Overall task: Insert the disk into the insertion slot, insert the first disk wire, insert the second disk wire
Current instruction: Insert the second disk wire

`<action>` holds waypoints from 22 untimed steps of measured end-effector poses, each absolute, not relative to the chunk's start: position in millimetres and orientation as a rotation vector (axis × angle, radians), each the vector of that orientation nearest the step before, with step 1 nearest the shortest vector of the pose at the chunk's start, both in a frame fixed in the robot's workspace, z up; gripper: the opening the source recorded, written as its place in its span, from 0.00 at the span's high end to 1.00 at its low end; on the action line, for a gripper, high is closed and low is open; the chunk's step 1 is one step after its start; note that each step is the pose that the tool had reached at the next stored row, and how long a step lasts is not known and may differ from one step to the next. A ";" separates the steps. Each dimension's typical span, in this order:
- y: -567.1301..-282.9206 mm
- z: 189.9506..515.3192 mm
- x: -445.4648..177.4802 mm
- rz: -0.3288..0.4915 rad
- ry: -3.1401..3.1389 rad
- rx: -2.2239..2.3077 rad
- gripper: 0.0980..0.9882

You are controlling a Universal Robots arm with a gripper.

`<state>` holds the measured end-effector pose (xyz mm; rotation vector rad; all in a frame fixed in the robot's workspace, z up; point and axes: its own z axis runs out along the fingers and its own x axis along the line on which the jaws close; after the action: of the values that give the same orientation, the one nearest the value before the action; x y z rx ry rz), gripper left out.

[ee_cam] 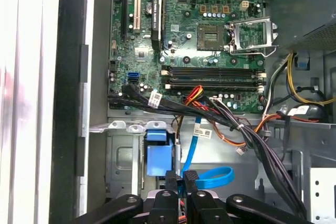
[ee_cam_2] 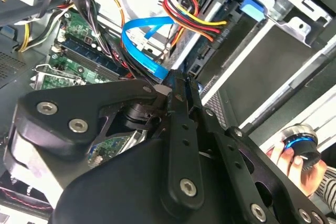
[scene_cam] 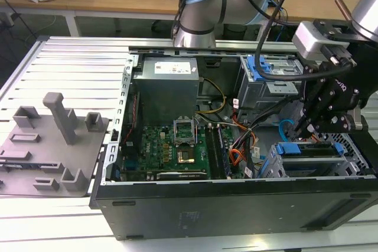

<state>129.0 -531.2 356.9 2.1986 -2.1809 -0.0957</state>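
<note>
With the disk [scene_cam: 312, 150] already seated in the drive cage [scene_cam: 277, 166], the gripper [ee_cam_2: 178, 85] pinches the light-blue flat cable [ee_cam_2: 142, 51], not yet plugged

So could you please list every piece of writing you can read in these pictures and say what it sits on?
Only one word can be quoted here.
White label on the power supply: print too small to read.
White tags on the black cable bundle and on the second disk wire: too small to read.
White lettering on the motherboard: "DELL".
The gripper, shut on that wire: white lettering, not fully readable.
</note>
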 end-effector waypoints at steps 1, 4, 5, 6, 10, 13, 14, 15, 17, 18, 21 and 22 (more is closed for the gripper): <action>-532.6 356.8 129.0 -0.096 -2.181 2.199 0.93; -536.9 356.9 129.0 -0.096 -2.181 2.199 0.93; -538.6 356.9 129.0 -0.096 -2.181 2.199 0.93; -540.3 356.9 129.0 -0.096 -2.181 2.199 0.93; -543.3 356.7 129.0 -0.096 -2.181 2.199 0.93; -544.4 354.5 129.8 -0.096 -2.181 2.199 0.93; -544.4 353.2 130.5 -0.096 -2.181 2.199 0.93; -544.4 352.1 131.4 -0.096 -2.181 2.198 0.93; -544.4 350.6 132.4 -0.096 -2.181 2.199 0.93; -544.4 349.8 132.9 -0.096 -2.181 2.198 0.93; -544.4 348.5 135.5 -0.096 -2.181 2.199 0.93; -544.3 348.2 136.6 -0.097 -2.181 2.199 0.93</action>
<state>136.6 -544.3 348.2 2.1989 -2.1812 -0.0967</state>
